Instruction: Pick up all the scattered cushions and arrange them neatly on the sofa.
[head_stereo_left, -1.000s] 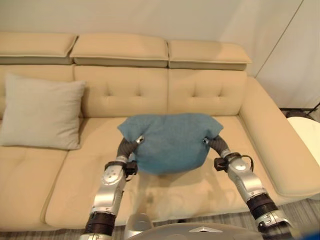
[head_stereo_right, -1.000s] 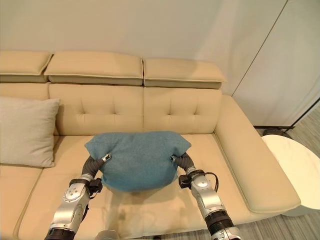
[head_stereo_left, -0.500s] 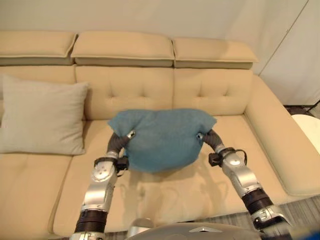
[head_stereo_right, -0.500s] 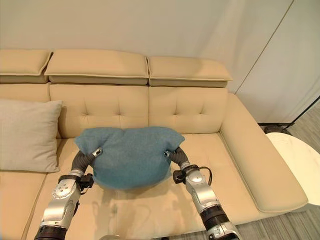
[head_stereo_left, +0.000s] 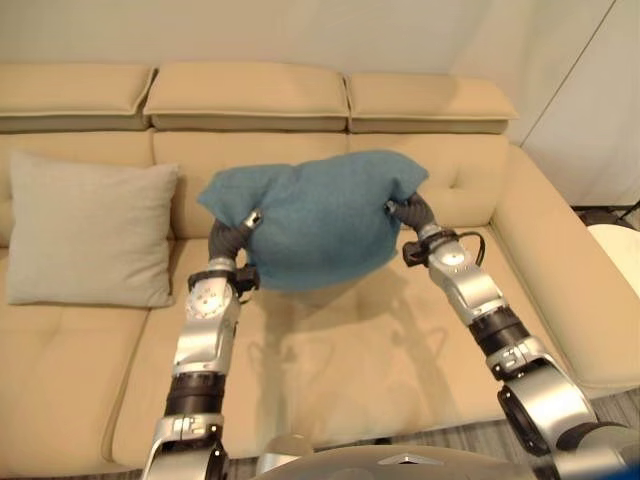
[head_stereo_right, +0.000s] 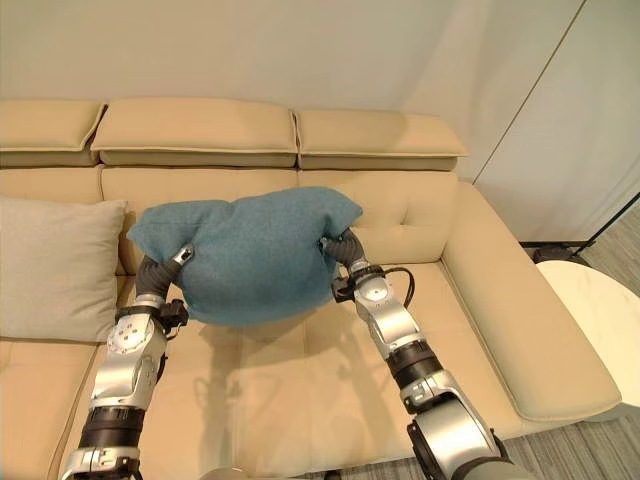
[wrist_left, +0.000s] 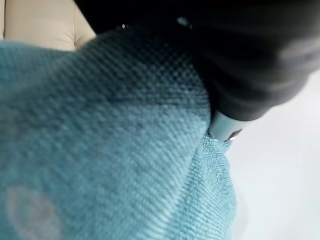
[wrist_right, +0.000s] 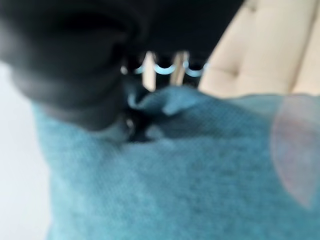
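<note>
Both hands, left hand (head_stereo_left: 236, 232) and right hand (head_stereo_left: 405, 212), clamped on teal cushion (head_stereo_left: 315, 215), frame centre, above sofa (head_stereo_left: 330, 350). Next: set against backrest beside grey cushion (head_stereo_left: 90, 232).

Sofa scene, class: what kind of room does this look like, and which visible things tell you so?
Probably a living room: a long beige sofa against a plain wall, a grey cushion leaning on its backrest, and a teal cushion carried above the seat.
</note>
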